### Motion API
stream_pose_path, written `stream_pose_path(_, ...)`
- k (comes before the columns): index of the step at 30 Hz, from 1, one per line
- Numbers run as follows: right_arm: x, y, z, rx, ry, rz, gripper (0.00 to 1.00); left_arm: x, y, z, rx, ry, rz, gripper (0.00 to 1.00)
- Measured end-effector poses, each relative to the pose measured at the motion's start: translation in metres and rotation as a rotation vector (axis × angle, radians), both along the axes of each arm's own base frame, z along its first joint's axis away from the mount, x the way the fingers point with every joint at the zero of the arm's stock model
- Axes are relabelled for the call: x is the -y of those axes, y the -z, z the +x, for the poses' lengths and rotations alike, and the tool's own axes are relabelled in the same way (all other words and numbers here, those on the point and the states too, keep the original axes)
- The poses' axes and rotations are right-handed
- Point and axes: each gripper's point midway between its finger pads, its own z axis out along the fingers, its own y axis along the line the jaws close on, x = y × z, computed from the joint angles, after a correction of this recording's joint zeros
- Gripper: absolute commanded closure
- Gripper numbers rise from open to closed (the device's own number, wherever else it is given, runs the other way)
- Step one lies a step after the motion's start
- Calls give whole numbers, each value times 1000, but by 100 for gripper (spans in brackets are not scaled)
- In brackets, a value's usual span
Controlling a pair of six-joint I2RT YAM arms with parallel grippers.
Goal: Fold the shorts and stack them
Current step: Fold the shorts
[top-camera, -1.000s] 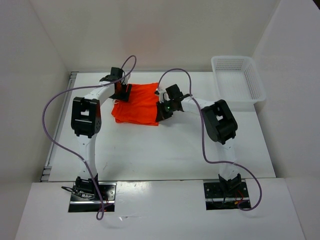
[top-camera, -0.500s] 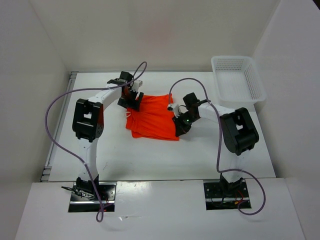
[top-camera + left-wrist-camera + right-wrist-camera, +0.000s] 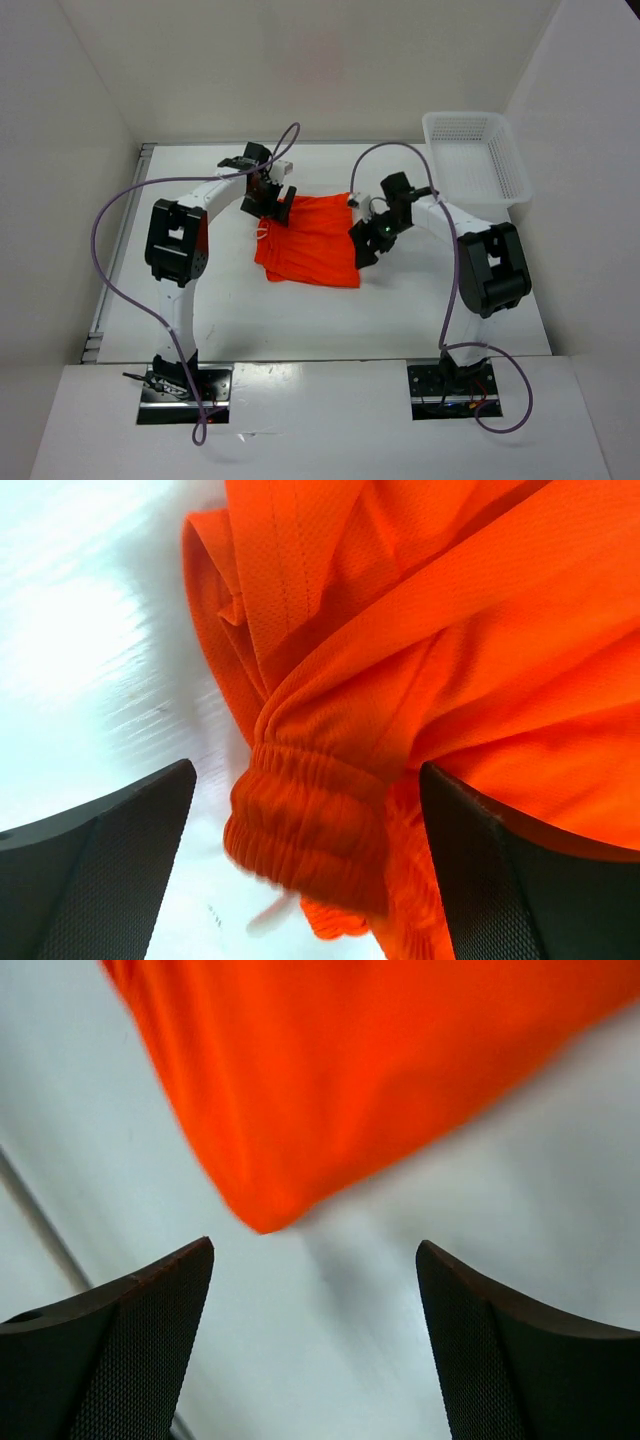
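Note:
The orange shorts [image 3: 312,240] lie folded and a little rumpled on the white table, between the two arms. My left gripper [image 3: 276,203] hovers at their far left corner. In the left wrist view it [image 3: 307,800] is open, and the gathered waistband [image 3: 310,825] bulges between its fingers without being clamped. A bit of white drawstring [image 3: 268,912] pokes out below. My right gripper [image 3: 366,243] stands at the shorts' right edge. In the right wrist view it [image 3: 315,1260] is open over bare table, and a corner of the shorts [image 3: 330,1070] lies just ahead of its fingertips.
A white mesh basket [image 3: 475,155] stands at the back right corner of the table [image 3: 300,310]. White walls close in the table at the back and on both sides. Purple cables [image 3: 110,215] loop off both arms.
Both arms dragged the shorts to the right and slightly nearer. The right gripper, shut on the fabric before, has opened and let go. The left gripper has opened wider.

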Motion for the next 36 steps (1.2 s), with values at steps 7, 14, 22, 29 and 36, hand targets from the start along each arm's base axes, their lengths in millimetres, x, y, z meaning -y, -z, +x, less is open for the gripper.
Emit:
stream_pose_path(7, 43, -104, 111, 327, 199, 45, 12, -19, -98, 18, 223, -54, -16, 1)
stream_pose_path(14, 123, -187, 160, 632, 528, -53, 12, -148, -226, 46, 567, -374, 93, 1)
stream_pose_path(22, 199, -146, 110, 592, 744, -202, 7, -312, -161, -48, 393, -761, 296, 1)
stream_pose_path(29, 199, -128, 77, 549, 780, -209, 2, -287, -90, -88, 188, -704, 262, 1)
stream_pose_path(36, 203, -137, 57, 549, 896, -189, 0, -283, -104, -91, 239, -701, 221, 1)
